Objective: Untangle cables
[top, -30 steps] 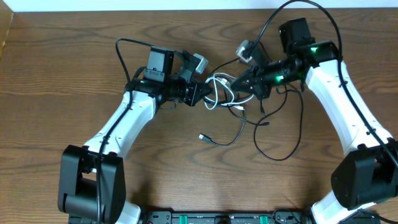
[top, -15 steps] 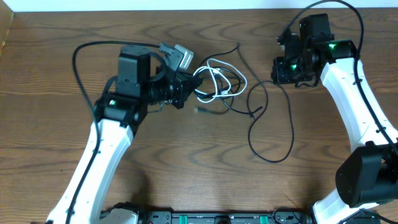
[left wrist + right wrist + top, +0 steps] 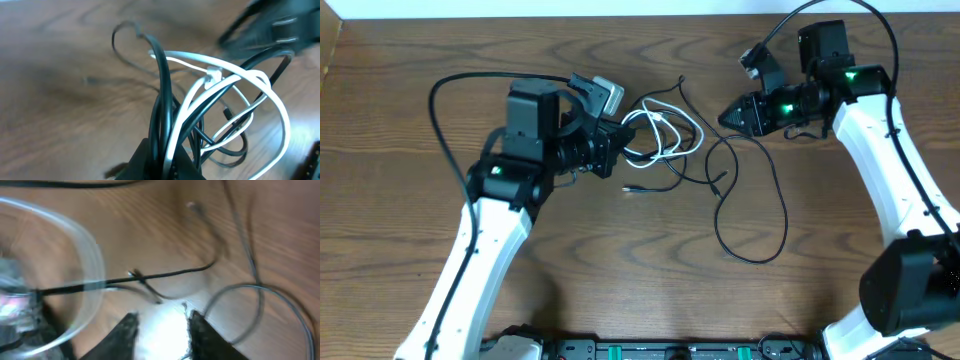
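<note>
My left gripper is shut on a bunch of cables: a white cord looped with black ones, fanning out to its right. In the left wrist view the white cord and black cords run straight into the shut jaws of the left gripper. A long black cable trails from the bunch in a big loop on the table. My right gripper points left at the bunch and is open, with nothing between its fingers. In the right wrist view, thin black cords lie just ahead of the right gripper.
A small plug end lies on the wooden table below the bunch. Thick black arm wires arc over each arm, one on the left. The table's far edge meets a white wall.
The left arm pulled the bunch to the left and holds it. The right gripper drew away to the right, opened, and now points left at the bunch.
</note>
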